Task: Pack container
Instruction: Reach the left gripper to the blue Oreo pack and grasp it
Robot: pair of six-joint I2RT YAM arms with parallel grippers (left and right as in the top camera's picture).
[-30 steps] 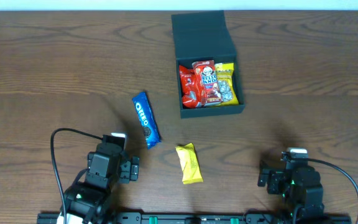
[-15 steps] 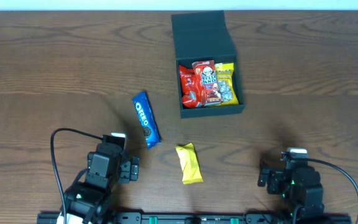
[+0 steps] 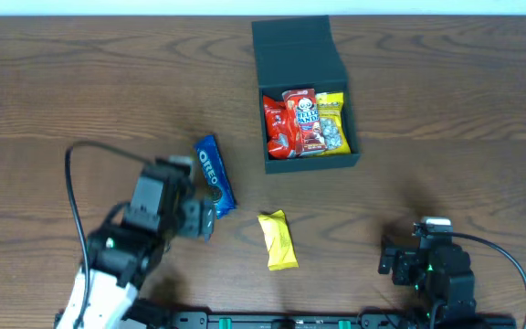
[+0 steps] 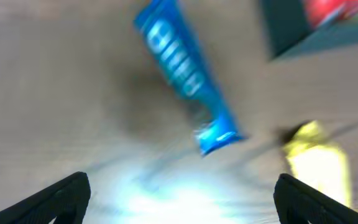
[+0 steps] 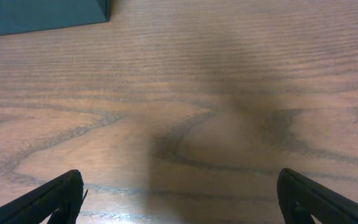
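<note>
1. Since the earlier frame, the left arm has swung out from the near edge of the desk (image 3: 80, 82) toward the blue Oreo packet (image 3: 214, 175). The left pincer (image 4: 182, 199) now sits just beside that packet's near end.
2. Nothing else has shifted: the right arm is in the same spot by the near edge, toward the right corner, and the packets and box lie as they did.
3. On the desk, the container (image 3: 313, 163) stands toward the far edge, a little right of the middle. It is a matte, dark green-black square box, and its flap lid (image 3: 290, 50) is thrown open toward the far edge.
4. Inside it lie a red packet (image 3: 277, 128), a red-and-white snack packet (image 3: 302, 119) and a yellow pouch (image 3: 332, 123), side by side.
5. The left pincer is spread wide and grips nothing. Its wrist view is smeared by motion, but the Oreo packet seems to lie ahead of the fingers, not between them.
6. The right pincer (image 5: 182, 199) is also spread wide, with only bare wood between its fingers.
7. A loose yellow packet (image 3: 278, 240) lies between the two arms, near the near edge.
</note>
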